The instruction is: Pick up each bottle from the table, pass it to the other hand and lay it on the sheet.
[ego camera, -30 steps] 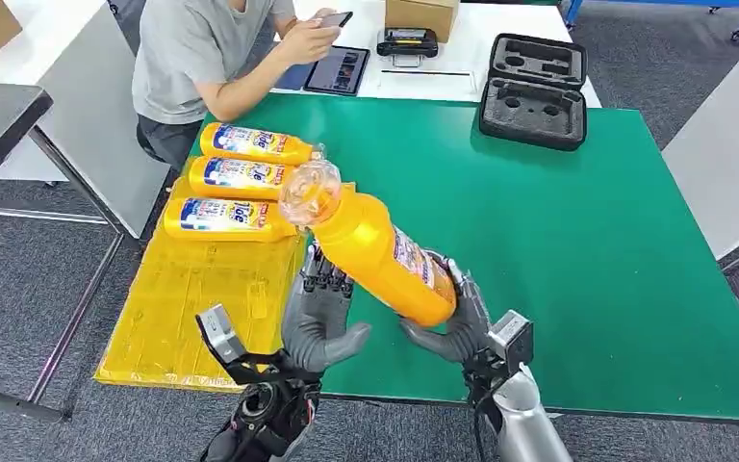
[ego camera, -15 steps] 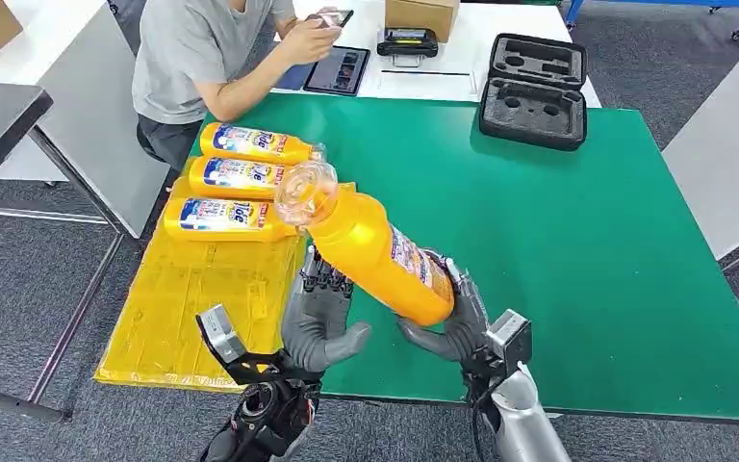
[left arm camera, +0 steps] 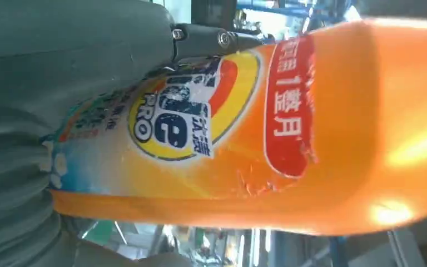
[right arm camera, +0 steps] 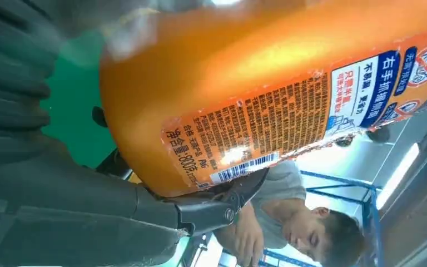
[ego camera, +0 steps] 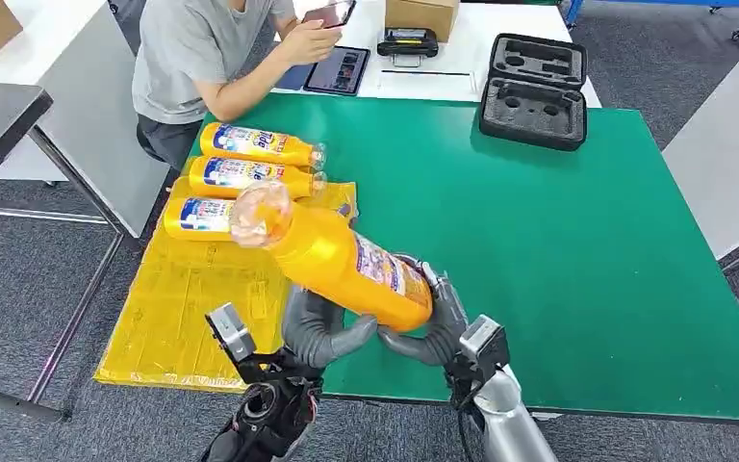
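Observation:
An orange detergent bottle [ego camera: 346, 265] with a clear cap hangs tilted over the front edge of the green table [ego camera: 558, 241], cap toward the yellow sheet [ego camera: 183, 308]. My right hand [ego camera: 433, 325] grips its base. My left hand [ego camera: 322, 327] is open against it from below at mid-body, thumb under it and fingers hidden behind it. In the left wrist view the label [left arm camera: 189, 117] lies against the palm. The right wrist view shows the thumb curled round the bottle [right arm camera: 228, 83]. Three more bottles [ego camera: 241, 176] lie side by side at the sheet's far end.
A person [ego camera: 202, 48] sits at the far left corner holding a phone, close to the lying bottles. An open black case [ego camera: 533, 91] stands at the table's far edge. A tablet [ego camera: 337, 69] and a box lie on the white table behind.
The bottle has tipped and swung left toward the sheet, coming down onto my left hand, which has stayed open. My right hand moved left with the base.

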Robot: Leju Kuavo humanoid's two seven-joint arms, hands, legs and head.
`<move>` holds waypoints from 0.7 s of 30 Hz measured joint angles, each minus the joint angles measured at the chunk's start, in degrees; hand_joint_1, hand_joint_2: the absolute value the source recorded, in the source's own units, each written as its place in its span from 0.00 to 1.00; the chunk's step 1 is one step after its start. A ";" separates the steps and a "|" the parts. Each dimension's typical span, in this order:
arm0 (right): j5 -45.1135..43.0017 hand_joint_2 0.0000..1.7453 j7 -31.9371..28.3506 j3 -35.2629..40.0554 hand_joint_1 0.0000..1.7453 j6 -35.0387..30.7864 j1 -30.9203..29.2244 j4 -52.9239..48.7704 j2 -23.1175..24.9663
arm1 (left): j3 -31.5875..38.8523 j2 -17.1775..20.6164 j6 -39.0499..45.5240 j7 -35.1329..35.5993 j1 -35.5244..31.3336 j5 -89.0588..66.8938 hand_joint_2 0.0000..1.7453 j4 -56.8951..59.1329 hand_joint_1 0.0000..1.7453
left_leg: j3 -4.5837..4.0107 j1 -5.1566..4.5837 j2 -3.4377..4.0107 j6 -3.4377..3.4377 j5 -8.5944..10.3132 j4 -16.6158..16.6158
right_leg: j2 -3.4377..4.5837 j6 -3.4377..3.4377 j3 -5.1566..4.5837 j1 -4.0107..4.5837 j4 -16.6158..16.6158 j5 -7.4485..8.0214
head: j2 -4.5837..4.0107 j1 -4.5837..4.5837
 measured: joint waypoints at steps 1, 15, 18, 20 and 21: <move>0.37 1.00 0.00 0.42 1.00 -0.72 0.01 0.00 -0.02 | -0.48 0.07 2.44 0.00 -0.14 -0.91 1.00 0.00 0.00 | 0.00 0.00 0.00 0.00 0.00 0.00 | 0.00 0.00 0.00 0.00 0.00 0.00 | 0.00 0.02; -1.64 1.00 -0.37 3.02 1.00 -2.36 0.03 1.00 -0.44 | -4.53 0.79 8.93 -0.02 -1.16 0.15 1.00 -0.59 0.00 | 0.00 0.00 0.01 0.00 0.00 0.00 | 0.01 0.00 -0.01 0.00 0.00 0.00 | 0.00 0.00; -2.45 1.00 -0.37 3.15 1.00 -1.92 0.08 1.03 -0.63 | -4.53 0.79 8.71 0.00 -1.07 0.15 1.00 -0.61 0.00 | 0.00 0.00 0.00 0.00 0.00 0.00 | 0.00 0.00 -0.01 0.00 0.00 0.00 | 0.00 0.02; -2.73 1.00 -0.37 3.15 1.00 -1.64 0.15 1.03 -0.68 | -4.53 0.81 8.58 0.00 -0.99 0.15 1.00 -0.61 0.00 | 0.00 0.00 0.00 0.00 0.00 0.00 | 0.01 0.00 -0.01 0.00 0.00 0.00 | 0.00 0.00; -2.73 1.00 -0.37 3.15 1.00 -1.64 0.15 1.03 -0.68 | -4.53 0.81 8.58 0.00 -0.99 0.15 1.00 -0.61 0.00 | 0.00 0.00 0.00 0.00 0.00 0.00 | 0.01 0.00 -0.01 0.00 0.00 0.00 | 0.00 0.00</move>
